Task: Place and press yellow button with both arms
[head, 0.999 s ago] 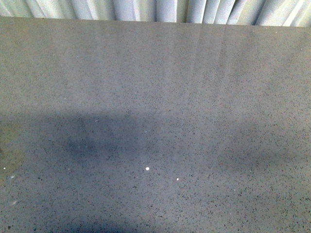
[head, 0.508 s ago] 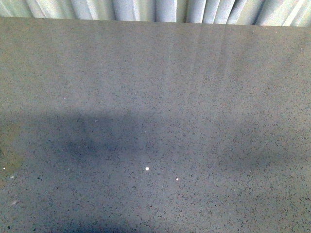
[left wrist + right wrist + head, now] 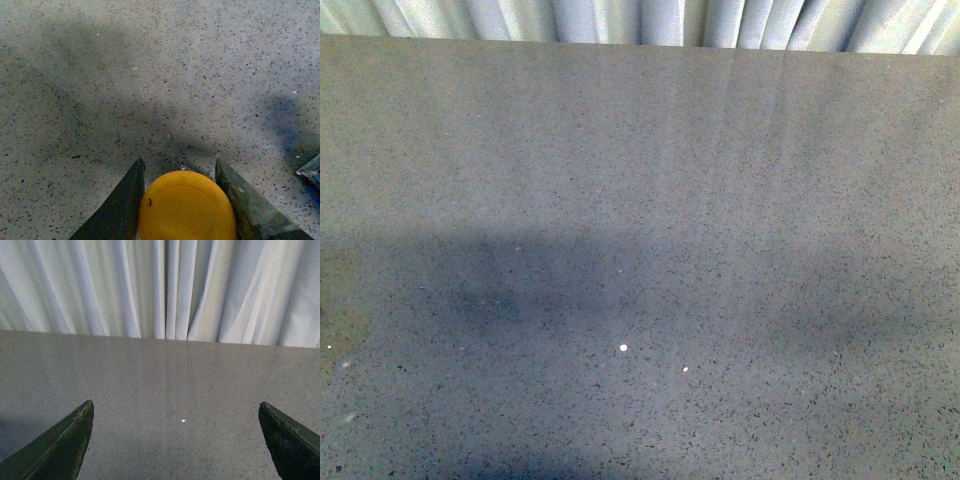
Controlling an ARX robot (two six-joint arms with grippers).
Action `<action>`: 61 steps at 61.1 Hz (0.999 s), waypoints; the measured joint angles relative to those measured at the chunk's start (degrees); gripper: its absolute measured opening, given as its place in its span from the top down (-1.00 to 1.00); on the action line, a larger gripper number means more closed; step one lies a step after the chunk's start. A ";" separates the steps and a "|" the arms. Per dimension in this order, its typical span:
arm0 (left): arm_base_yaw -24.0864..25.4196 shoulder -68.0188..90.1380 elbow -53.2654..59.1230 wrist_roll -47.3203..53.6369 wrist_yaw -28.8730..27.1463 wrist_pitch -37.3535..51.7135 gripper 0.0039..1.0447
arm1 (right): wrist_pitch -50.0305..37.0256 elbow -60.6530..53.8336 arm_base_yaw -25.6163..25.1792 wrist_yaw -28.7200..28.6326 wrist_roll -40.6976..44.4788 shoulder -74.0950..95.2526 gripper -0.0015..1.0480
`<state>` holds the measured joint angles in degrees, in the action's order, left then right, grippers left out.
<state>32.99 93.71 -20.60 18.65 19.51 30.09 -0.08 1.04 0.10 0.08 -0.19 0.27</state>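
Note:
In the left wrist view the yellow button (image 3: 186,207) shows its round yellow-orange cap between the two dark fingers of my left gripper (image 3: 180,167), which is shut on it. Its black body and blue base are hidden under the cap. It stands on the grey speckled table (image 3: 150,75). In the right wrist view my right gripper (image 3: 176,407) is open and empty, its two dark fingertips (image 3: 75,432) wide apart above the table. Neither arm nor the button shows in the front view.
The grey speckled table (image 3: 640,200) fills the front view, with soft shadows at lower left. White pleated curtains (image 3: 160,285) hang behind the table's far edge. A small grey thing (image 3: 311,171) shows at the edge of the left wrist view.
Nothing differs in the front view.

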 joint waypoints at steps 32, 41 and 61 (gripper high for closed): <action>-12.52 -17.27 -6.43 -0.55 -5.60 -5.14 0.37 | 0.00 0.00 0.00 0.00 0.00 0.00 -0.82; -26.64 -16.81 -6.67 -0.61 -9.99 -2.58 0.37 | 0.00 0.00 0.00 0.02 -0.02 0.00 -0.82; -50.66 -0.79 -11.91 -0.07 -16.90 6.82 0.37 | 0.00 0.00 0.00 0.00 0.00 0.00 -0.82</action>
<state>-17.67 92.92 -32.51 18.59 2.61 36.91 -0.08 1.04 0.10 0.08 -0.19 0.27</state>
